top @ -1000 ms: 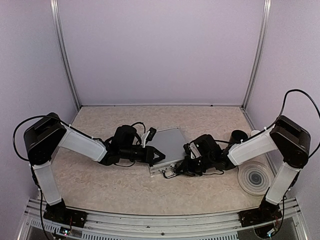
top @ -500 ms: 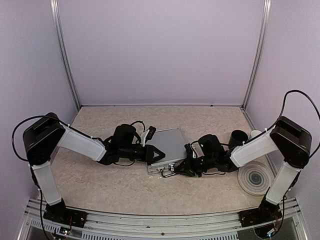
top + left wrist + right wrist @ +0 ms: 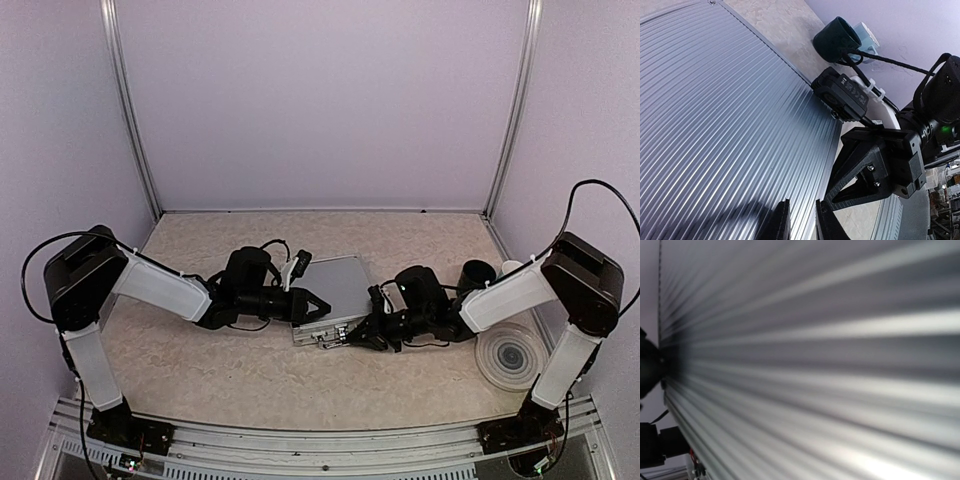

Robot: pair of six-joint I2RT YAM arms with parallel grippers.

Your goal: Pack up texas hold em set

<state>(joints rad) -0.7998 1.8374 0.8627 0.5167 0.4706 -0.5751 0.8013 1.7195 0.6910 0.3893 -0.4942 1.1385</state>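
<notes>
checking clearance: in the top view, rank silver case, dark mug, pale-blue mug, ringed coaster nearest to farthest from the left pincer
From the left pincer:
1. ribbed silver case, at its tips, centre
2. dark mug, far right
3. pale-blue mug beyond it and ringed coaster, right front: too close to call

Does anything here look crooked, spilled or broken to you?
Nothing looks spilled or broken. The one thing slightly off is the case: it lies shut, but at a slant to the edges of the table. The mugs and the coaster sit tidily at the right.
</notes>
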